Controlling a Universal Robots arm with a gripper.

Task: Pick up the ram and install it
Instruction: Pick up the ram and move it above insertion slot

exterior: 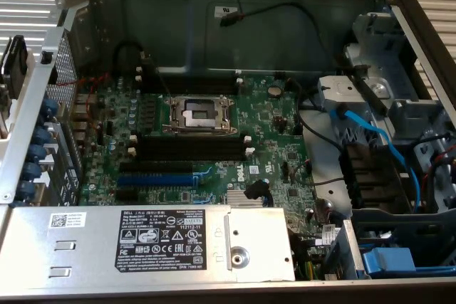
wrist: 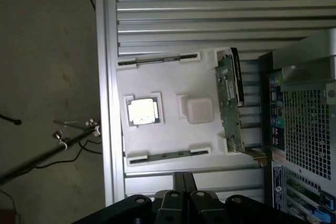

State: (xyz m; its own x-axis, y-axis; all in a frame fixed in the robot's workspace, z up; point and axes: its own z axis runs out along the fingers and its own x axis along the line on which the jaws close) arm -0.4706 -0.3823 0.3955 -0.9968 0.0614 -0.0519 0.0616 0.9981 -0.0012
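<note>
The ram [wrist: 168, 156] stands on its long edge in a white tray [wrist: 168, 82], clipped at both ends by white brackets, along the tray edge nearest the gripper [wrist: 182, 182]. The gripper's fingers are pressed together with nothing between them. Their tips show against the slatted metal surface [wrist: 210, 19] just beside that edge, clear of the stick. A second long dark strip [wrist: 157, 59] sits in matching brackets on the tray's far edge; I cannot tell whether it is another stick. Between the two lie a square processor chip [wrist: 143, 111] and a pale square block [wrist: 200, 110]. An expansion card [wrist: 229, 98] stands on edge at the tray's end, close to the computer case [wrist: 304, 124].

In the exterior view, take the open case as a dial. At nine o'clock is the perforated rear wall [exterior: 64, 69]. The green motherboard [exterior: 278, 119] fills the middle, with the processor socket [exterior: 198, 114] near the centre. Long black slots with white end clips [exterior: 192, 149] run just at six o'clock from the socket, and another set lies at its twelve o'clock. The blue slot [exterior: 157, 170] sits at seven o'clock from the socket. The silver power supply [exterior: 171, 243] covers six o'clock of the dial. Blue cables [exterior: 370, 140] curve at three o'clock.
</note>
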